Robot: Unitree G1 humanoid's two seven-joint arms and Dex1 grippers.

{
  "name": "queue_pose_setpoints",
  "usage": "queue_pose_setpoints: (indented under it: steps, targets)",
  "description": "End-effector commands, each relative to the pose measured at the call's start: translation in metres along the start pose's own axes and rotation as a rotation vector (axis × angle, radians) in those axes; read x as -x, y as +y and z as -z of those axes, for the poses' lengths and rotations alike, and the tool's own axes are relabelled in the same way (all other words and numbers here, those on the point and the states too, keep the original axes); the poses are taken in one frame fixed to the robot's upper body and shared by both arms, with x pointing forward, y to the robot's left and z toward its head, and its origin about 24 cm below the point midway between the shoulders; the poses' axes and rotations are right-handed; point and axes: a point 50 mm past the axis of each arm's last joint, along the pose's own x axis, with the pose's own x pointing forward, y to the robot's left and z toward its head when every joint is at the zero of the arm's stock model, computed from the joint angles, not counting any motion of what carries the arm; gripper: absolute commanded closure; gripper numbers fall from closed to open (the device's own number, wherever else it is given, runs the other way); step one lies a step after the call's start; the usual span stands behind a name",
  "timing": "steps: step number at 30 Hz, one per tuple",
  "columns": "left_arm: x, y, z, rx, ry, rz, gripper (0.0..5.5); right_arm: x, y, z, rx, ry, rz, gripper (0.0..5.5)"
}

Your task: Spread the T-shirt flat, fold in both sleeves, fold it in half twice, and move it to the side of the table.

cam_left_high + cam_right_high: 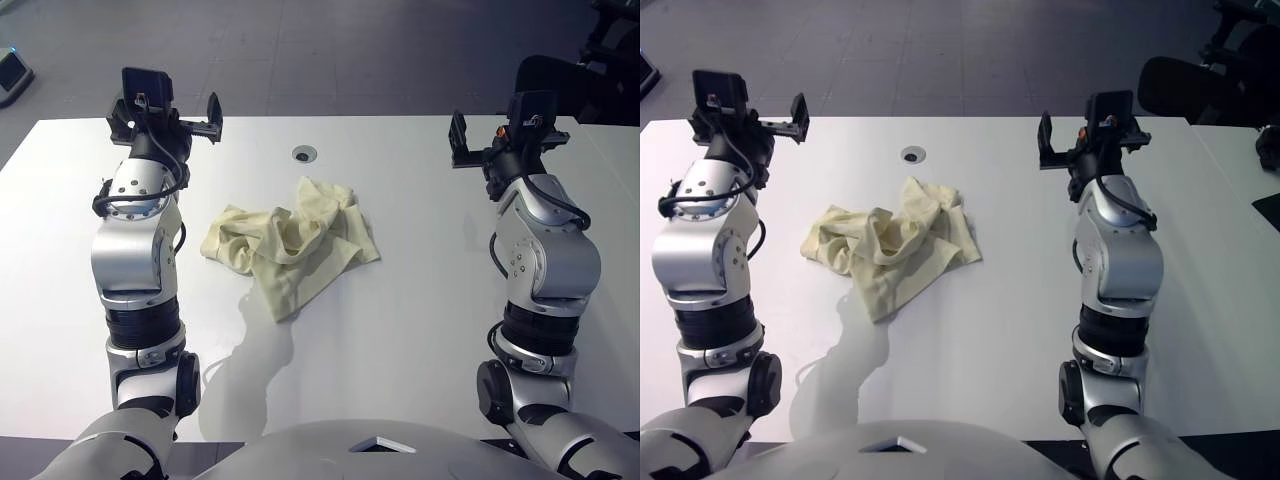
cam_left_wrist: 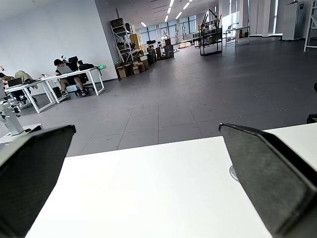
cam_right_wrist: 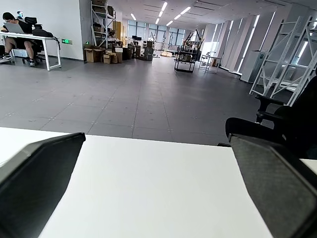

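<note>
T-shirt (image 1: 290,245): lay crumpled in a heap near the middle of the table (image 1: 420,320), not yet spread.
Long axis: roughly crosswise, one corner trailing toward the robot.
Cable hole (image 1: 304,153): just beyond the heap.
Left gripper (image 1: 165,118): raised near the far edge, jaws wide apart, holding nothing; the shirt lay nearer the robot and to its right.
Right gripper (image 1: 500,138): likewise raised and wide apart, farther from the heap.
Nearer arm: the left, I'd judge.
</note>
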Motion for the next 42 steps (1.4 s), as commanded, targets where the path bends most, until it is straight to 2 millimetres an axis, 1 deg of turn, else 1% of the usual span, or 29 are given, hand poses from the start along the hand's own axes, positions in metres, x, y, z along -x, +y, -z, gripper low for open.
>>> queue_pose_setpoints:
  steps: [1,26,42]
  targets:
    - [0.0015,0.0026,-0.0006,-0.031,-0.009,-0.018,0.1,-0.0024,-0.0003,-0.0041,0.007,-0.006,-0.002,0.12]
    - [0.0019,0.0028,0.0041,-0.052,0.007,-0.018,0.1,-0.0035,0.0014,-0.0043,0.01,-0.005,-0.014,0.12]
    - [0.003,-0.0013,0.0072,-0.058,0.016,0.01,0.1,-0.0034,0.0053,-0.005,0.02,-0.007,-0.044,0.12]
